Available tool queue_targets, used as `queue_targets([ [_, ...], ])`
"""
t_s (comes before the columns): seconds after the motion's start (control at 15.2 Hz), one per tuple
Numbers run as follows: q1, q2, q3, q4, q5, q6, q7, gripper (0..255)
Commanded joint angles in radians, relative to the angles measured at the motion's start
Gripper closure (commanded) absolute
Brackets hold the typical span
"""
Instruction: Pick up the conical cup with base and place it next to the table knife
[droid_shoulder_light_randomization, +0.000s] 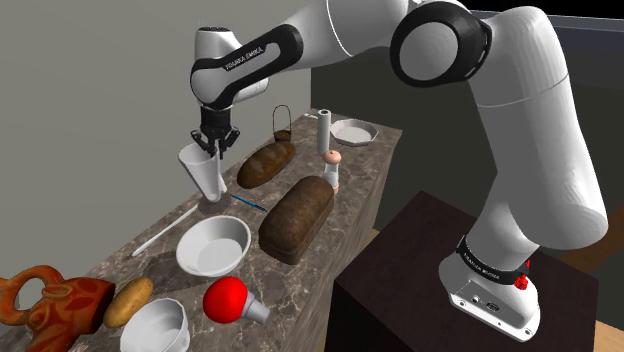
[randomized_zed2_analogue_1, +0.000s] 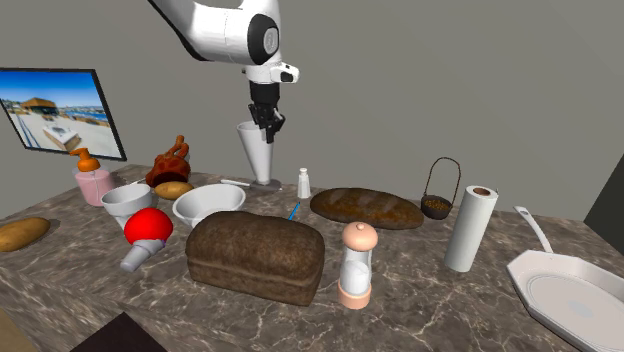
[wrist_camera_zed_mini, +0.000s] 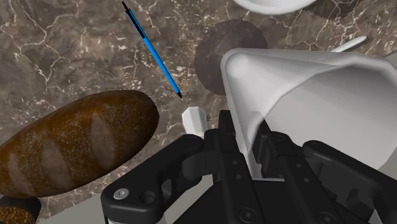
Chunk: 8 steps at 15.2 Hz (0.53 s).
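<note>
The conical cup (droid_shoulder_light_randomization: 204, 170) is pale grey-white, wide at the rim and narrowing to a small round base. It stands near the far edge of the marble counter (droid_shoulder_light_randomization: 350, 190), its base at or just above the surface. My gripper (droid_shoulder_light_randomization: 214, 142) comes down from above and is shut on the cup's rim. In the second exterior view the gripper (randomized_zed2_analogue_1: 266, 122) sits on the rim of the cup (randomized_zed2_analogue_1: 258, 152). The wrist view has the cup wall (wrist_camera_zed_mini: 305, 89) clasped between the fingers of the gripper (wrist_camera_zed_mini: 254, 149). A white table knife (droid_shoulder_light_randomization: 166, 231) lies on the counter near the cup.
A blue pen (droid_shoulder_light_randomization: 249, 203) lies by the cup's base, with an oval loaf (droid_shoulder_light_randomization: 265, 164) and a dark rectangular loaf (droid_shoulder_light_randomization: 297, 218) beyond. Two white bowls (droid_shoulder_light_randomization: 213, 245), a red bulb (droid_shoulder_light_randomization: 228, 299), a shaker (droid_shoulder_light_randomization: 331, 171), a paper roll (droid_shoulder_light_randomization: 324, 131) and a small white bottle (randomized_zed2_analogue_1: 303, 184) crowd the counter.
</note>
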<state>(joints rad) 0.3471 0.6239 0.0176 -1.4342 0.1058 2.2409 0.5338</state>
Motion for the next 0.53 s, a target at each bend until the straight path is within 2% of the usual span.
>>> queue_targets([
  [0.0, -0.001, 0.015, 0.000, -0.004, 0.001, 0.020, -0.004, 255],
  [0.46, -0.002, 0.059, 0.003, -0.029, 0.005, 0.089, -0.011, 255],
])
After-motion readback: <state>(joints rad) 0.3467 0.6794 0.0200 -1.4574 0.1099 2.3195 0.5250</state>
